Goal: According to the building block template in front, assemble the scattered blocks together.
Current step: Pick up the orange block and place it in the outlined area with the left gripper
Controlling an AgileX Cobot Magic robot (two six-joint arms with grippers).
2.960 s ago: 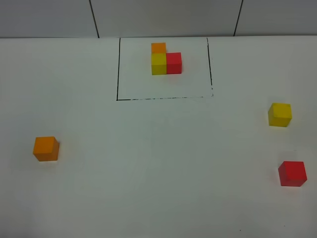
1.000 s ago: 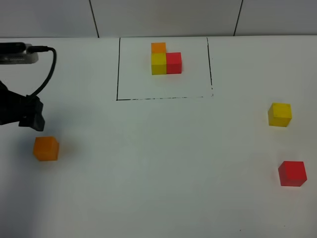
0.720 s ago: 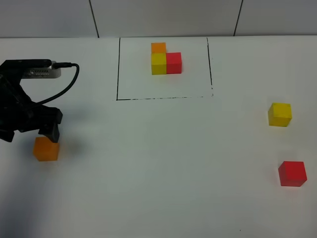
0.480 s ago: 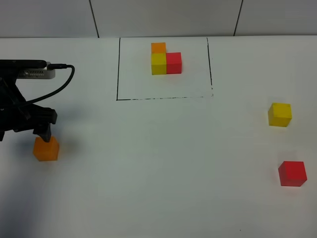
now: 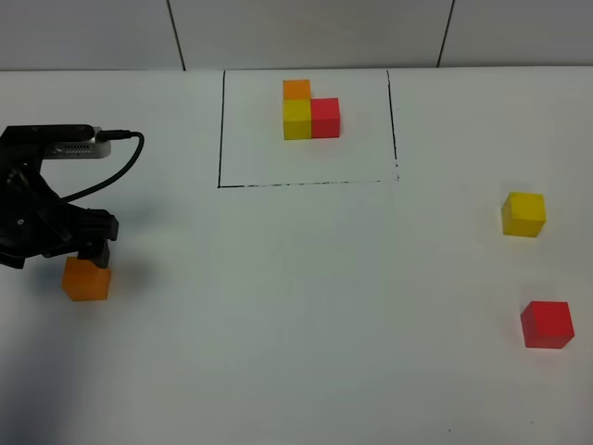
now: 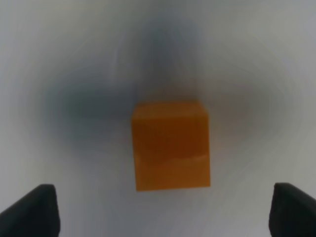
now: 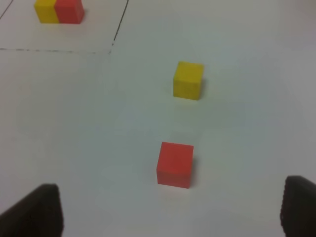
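The building block template (image 5: pixel 310 111) is an L of orange, yellow and red cubes inside a thin black outline (image 5: pixel 220 139) at the back middle. Part of the template also shows in the right wrist view (image 7: pixel 59 11). The loose orange cube (image 5: pixel 86 279) lies at the left. My left gripper (image 5: pixel 79 255) hovers right over it, open; in the left wrist view (image 6: pixel 162 212) the orange cube (image 6: pixel 170 145) is centred between the wide-apart fingers. The loose yellow cube (image 5: pixel 523 214) and red cube (image 5: pixel 547 324) lie at the right. My right gripper (image 7: pixel 168 207) is open, short of the red cube (image 7: pixel 175 164) and yellow cube (image 7: pixel 188 80); it is out of the exterior view.
The white table (image 5: pixel 306 297) carries only the cubes and the outline. A grey wall with dark seams (image 5: pixel 176 37) runs along the table's back edge. The left arm's cable (image 5: pixel 120 162) loops above the gripper.
My left arm has come in from the left edge and settled over the orange cube. No cube has moved. The right side is unchanged.
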